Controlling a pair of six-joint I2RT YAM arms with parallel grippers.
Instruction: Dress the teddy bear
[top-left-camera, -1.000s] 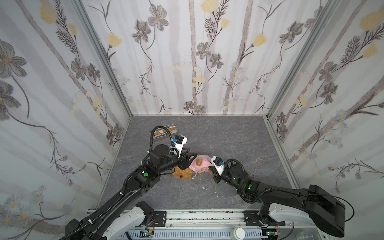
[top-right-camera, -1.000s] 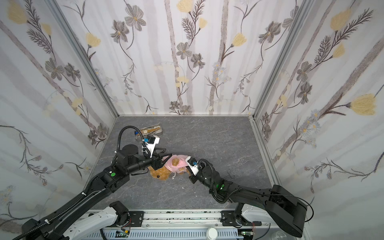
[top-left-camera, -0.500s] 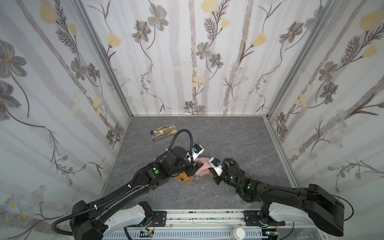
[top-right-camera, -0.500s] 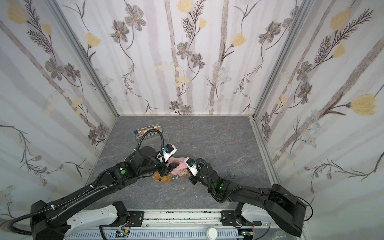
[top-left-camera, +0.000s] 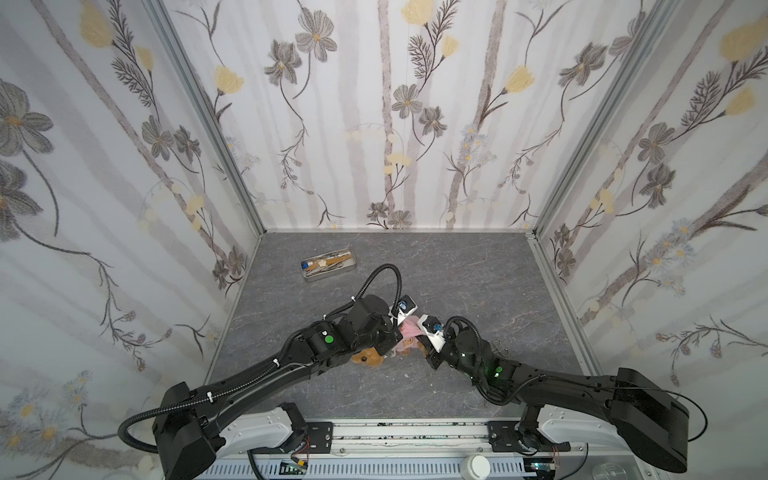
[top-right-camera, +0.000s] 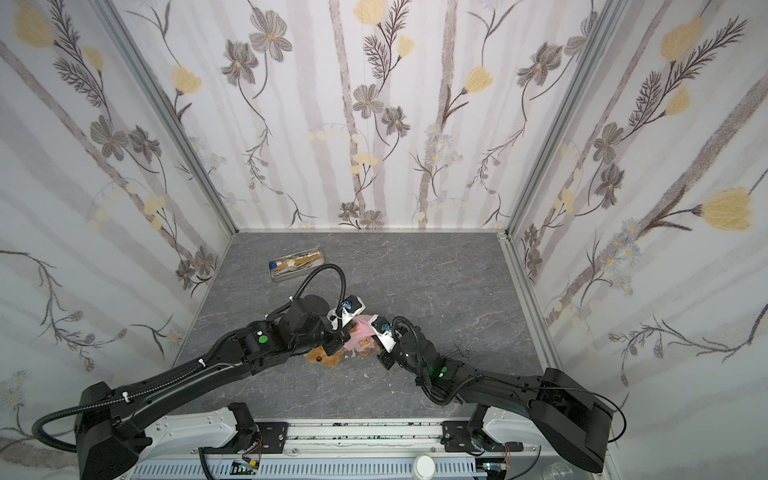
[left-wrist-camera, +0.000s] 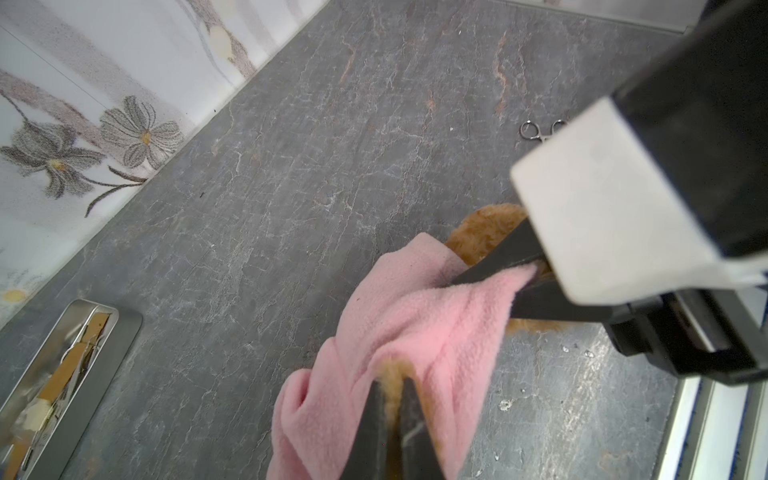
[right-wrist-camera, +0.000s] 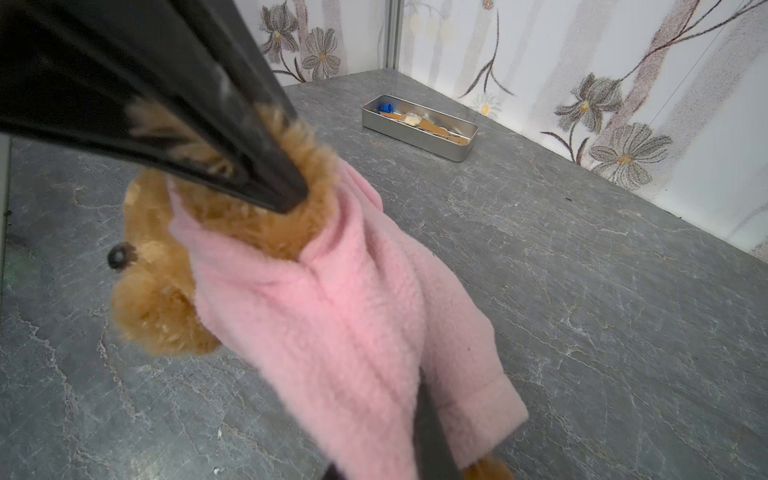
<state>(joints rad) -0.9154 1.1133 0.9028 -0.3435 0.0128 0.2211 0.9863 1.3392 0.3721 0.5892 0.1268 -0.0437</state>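
Pinching teddy bear (right-wrist-camera: 158, 307) fur, the closed left gripper (left-wrist-camera: 392, 382) is opposing the right gripper (left-wrist-camera: 525, 274) clamped on the pink shirt (right-wrist-camera: 353, 316); tension may slip the fur.

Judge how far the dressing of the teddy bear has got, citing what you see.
Done: the pink shirt covers the body of the teddy bear, head out. In hand: the left gripper, jaws shut, pinches fur at a shirt opening; the right gripper clamps the shirt's edge. Left: one sleeve looks empty, so an arm probably needs threading.
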